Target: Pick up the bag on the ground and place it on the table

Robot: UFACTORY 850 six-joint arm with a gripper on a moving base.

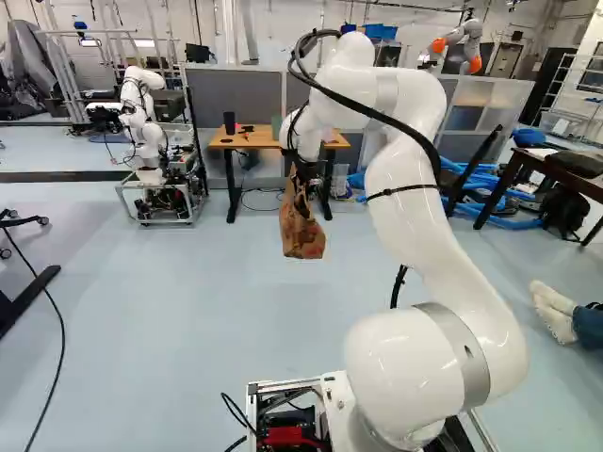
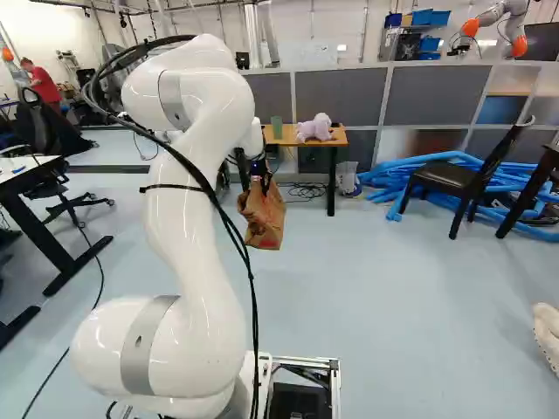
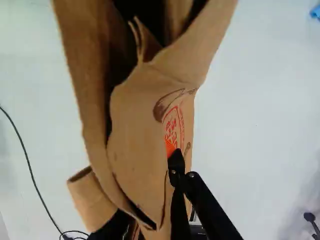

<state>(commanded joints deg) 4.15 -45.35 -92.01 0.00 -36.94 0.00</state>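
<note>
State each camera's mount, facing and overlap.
Left base view: on the base, behind-left of the arm, facing ahead, slightly down; arm right of middle.
Right base view: behind-right, same facing; arm left of middle.
Wrist view: on the wrist, looking along the fingers at the paper bag and floor.
Shared: paper bag in all; wooden-topped desk in both base views.

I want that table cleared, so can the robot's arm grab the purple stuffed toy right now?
Probably not: its gripper is taken up by the brown paper bag, though nothing seems to block the plush toy on the table.
</note>
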